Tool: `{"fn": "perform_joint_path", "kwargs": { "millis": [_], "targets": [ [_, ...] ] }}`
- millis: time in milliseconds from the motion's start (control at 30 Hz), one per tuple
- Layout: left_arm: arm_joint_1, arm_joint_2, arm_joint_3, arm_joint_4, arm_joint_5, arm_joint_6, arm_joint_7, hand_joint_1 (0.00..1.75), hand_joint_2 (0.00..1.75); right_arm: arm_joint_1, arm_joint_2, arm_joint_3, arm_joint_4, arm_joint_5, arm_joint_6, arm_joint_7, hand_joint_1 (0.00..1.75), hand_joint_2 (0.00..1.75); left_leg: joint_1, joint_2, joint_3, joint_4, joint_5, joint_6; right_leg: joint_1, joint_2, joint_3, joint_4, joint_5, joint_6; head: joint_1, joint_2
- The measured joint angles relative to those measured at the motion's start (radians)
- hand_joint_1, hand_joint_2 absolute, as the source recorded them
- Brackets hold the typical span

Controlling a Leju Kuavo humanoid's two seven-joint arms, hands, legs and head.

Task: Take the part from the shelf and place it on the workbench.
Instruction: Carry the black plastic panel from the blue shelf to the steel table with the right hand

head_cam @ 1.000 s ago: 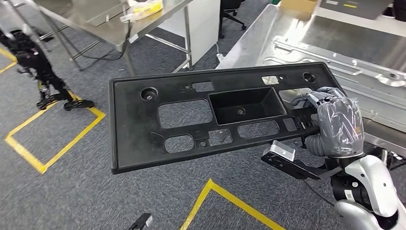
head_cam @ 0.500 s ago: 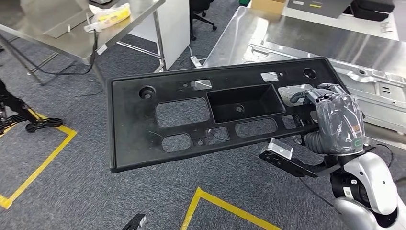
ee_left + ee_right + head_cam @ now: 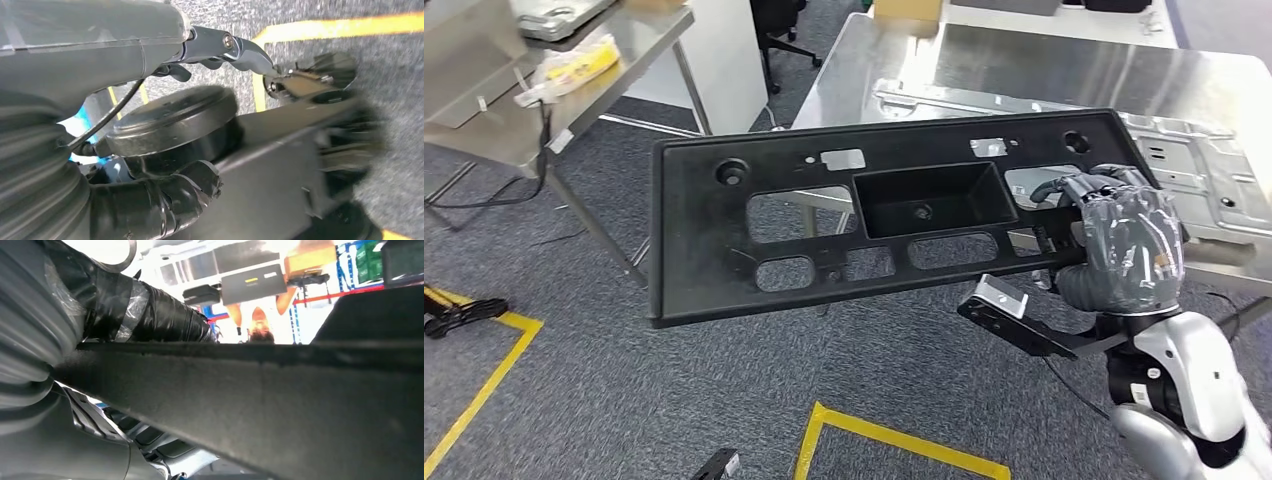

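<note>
Part (image 3: 724,255) off the shelf, gripped at one end by right hand (image 3: 1124,245), held above floor near bench (image 3: 1064,75); placing remains.

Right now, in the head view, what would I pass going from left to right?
Yellow bag on the steel table → black panel → right hand holding its end.
</note>
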Motion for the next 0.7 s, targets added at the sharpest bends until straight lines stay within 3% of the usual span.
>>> {"fn": "perform_joint_path", "kwargs": {
  "millis": [33, 67, 100, 167, 233, 300, 333, 400, 467, 500, 533, 567, 600, 633, 700],
  "targets": [
    [0.001, 0.0, 0.0, 0.0, 0.0, 0.0, 0.0, 0.0, 1.75, 0.0, 0.004, 0.005, 0.001, 0.002, 0.0, 0.001, 1.75, 1.75, 0.0, 0.0, -0.022, 0.023, 0.009, 0.001, 0.001, 0.012, 0.003, 0.001, -0.003, -0.001, 0.0, 0.0],
    [0.002, 0.0, 0.0, 0.0, 0.001, 0.001, 0.0, 0.0, 1.75, 0.001, 0.006, 0.01, 0.002, 0.003, -0.001, 0.002, 1.75, 1.75, 0.0, -0.002, -0.026, 0.007, 0.039, 0.004, 0.002, 0.024, 0.008, 0.002, -0.006, -0.001, 0.0, 0.0],
    [0.002, 0.0, 0.0, 0.0, 0.001, 0.002, 0.0, 0.0, 1.75, 0.001, 0.007, 0.013, 0.002, 0.003, -0.001, 0.003, 1.75, 1.75, 0.0, -0.008, -0.011, -0.047, 0.086, 0.008, 0.003, 0.036, 0.014, 0.003, -0.011, 0.0, 0.0, 0.0],
    [0.004, 0.001, 0.0, 0.001, 0.001, 0.003, 0.0, 0.0, 1.75, 0.001, 0.008, 0.019, 0.002, 0.003, -0.002, 0.004, 1.75, 1.75, -0.001, -0.044, 0.037, -0.179, 0.163, 0.02, 0.002, 0.057, 0.023, 0.006, -0.021, 0.005, 0.001, 0.0],
    [0.005, 0.002, 0.0, 0.001, 0.002, -0.001, -0.008, 0.0, 1.75, 0.002, 0.008, 0.022, 0.004, 0.003, -0.002, 0.006, 1.75, 1.75, -0.003, -0.069, 0.067, -0.247, 0.179, 0.025, -0.003, 0.076, 0.02, 0.008, -0.025, 0.015, 0.002, 0.0],
    [0.004, 0.002, 0.0, 0.001, 0.003, -0.008, -0.017, 0.0, 1.75, 0.004, 0.007, 0.023, 0.004, 0.003, -0.004, 0.007, 1.75, 1.75, -0.004, -0.056, 0.077, -0.262, 0.174, 0.028, -0.008, 0.096, 0.015, 0.003, -0.024, 0.03, 0.002, 0.0],
    [0.004, 0.001, 0.0, 0.0, 0.004, -0.011, -0.02, 0.0, 1.75, 0.006, 0.005, 0.022, 0.003, 0.003, -0.004, 0.008, 1.75, 1.75, -0.003, -0.046, 0.082, -0.271, 0.175, 0.032, -0.008, 0.091, 0.015, 0.004, -0.027, 0.036, 0.002, 0.0],
    [0.002, 0.0, 0.0, 0.0, 0.006, -0.012, -0.021, 0.0, 1.75, 0.004, 0.002, 0.021, 0.002, 0.002, -0.004, 0.009, 1.75, 1.75, 0.003, -0.025, 0.096, -0.29, 0.177, 0.04, -0.004, 0.049, -0.008, 0.054, -0.058, 0.046, 0.006, 0.0],
    [0.002, -0.001, 0.0, 0.0, 0.008, -0.012, -0.022, 0.0, 1.75, 0.002, -0.001, 0.02, 0.002, 0.002, -0.004, 0.009, 1.75, 1.75, 0.005, -0.004, 0.106, -0.296, 0.173, 0.045, -0.007, 0.0, -0.074, 0.176, -0.113, 0.054, 0.01, 0.0],
    [0.003, -0.002, 0.0, 0.0, 0.009, -0.012, -0.022, 0.0, 1.75, 0.003, -0.001, 0.02, 0.002, 0.002, -0.004, 0.009, 1.75, 1.75, 0.005, 0.006, 0.109, -0.295, 0.169, 0.045, -0.011, -0.009, -0.11, 0.236, -0.13, 0.059, 0.01, 0.0],
    [0.004, -0.003, 0.0, 0.0, 0.01, -0.013, -0.022, 0.0, 1.75, 0.004, -0.001, 0.02, 0.003, 0.002, -0.003, 0.009, 1.75, 1.75, 0.005, 0.018, 0.113, -0.294, 0.164, 0.044, -0.015, -0.013, -0.134, 0.269, -0.129, 0.063, 0.01, 0.0],
    [0.005, -0.004, 0.0, 0.0, 0.011, -0.013, -0.022, 0.0, 1.75, 0.005, -0.001, 0.02, 0.003, 0.001, -0.003, 0.01, 1.75, 1.75, 0.006, 0.028, 0.118, -0.293, 0.159, 0.042, -0.018, -0.017, -0.139, 0.266, -0.108, 0.067, 0.01, 0.0],
    [0.005, -0.005, 0.0, 0.0, 0.012, -0.014, -0.021, 0.0, 1.75, 0.005, -0.001, 0.02, 0.004, 0.001, -0.003, 0.01, 1.75, 1.75, 0.007, 0.039, 0.124, -0.291, 0.153, 0.04, -0.021, -0.024, -0.125, 0.224, -0.07, 0.07, 0.01, 0.0],
    [0.004, -0.006, 0.0, 0.0, 0.013, -0.014, -0.021, 0.0, 1.75, 0.005, -0.001, 0.02, 0.004, 0.001, -0.003, 0.01, 1.75, 1.75, 0.008, 0.047, 0.131, -0.29, 0.146, 0.035, -0.023, -0.04, -0.095, 0.155, -0.025, 0.072, 0.01, 0.0],
    [0.003, -0.008, 0.0, 0.0, 0.014, -0.014, -0.018, 0.0, 1.75, 0.003, 0.0, 0.02, 0.004, 0.001, -0.002, 0.01, 1.75, 1.75, 0.003, 0.061, 0.141, -0.283, 0.133, 0.023, -0.015, -0.081, -0.046, 0.041, 0.025, 0.068, 0.01, 0.0]
  ]
}}
